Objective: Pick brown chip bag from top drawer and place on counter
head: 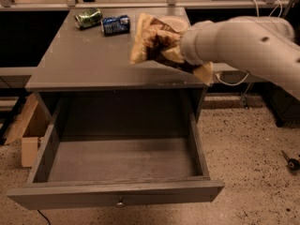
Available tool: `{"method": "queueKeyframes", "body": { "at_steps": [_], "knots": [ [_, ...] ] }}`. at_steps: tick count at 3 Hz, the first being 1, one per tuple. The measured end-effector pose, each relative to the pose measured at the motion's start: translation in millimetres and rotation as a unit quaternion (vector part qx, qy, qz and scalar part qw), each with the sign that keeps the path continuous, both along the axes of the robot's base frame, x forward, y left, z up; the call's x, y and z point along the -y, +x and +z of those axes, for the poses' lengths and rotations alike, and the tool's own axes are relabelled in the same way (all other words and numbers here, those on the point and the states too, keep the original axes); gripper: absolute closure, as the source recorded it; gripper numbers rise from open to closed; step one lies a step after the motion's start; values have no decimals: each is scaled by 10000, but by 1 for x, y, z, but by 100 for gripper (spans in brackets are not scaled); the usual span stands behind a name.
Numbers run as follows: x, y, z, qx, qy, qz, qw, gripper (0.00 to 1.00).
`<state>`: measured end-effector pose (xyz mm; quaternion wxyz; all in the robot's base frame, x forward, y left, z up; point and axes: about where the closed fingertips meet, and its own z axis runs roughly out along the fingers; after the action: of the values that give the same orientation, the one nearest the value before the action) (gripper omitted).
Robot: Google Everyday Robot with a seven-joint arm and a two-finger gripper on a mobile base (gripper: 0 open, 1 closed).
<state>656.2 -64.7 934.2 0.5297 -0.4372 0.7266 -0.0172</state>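
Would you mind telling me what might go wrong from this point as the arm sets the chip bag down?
1. The gripper, above the right side of the counter, holds the chip bag close by the bowl; lowering there may knock the bowl.
2. The drawer stands open below the counter's front edge; a bag released too far forward might fall into it.
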Motion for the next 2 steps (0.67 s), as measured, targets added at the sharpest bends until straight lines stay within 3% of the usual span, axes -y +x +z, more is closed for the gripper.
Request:
{"method": "queueKeyframes", "body": {
  "at_steps": [2],
  "knots": [
    [-81,71,-19,-513,-105,353,9980,100]
  ]
}}
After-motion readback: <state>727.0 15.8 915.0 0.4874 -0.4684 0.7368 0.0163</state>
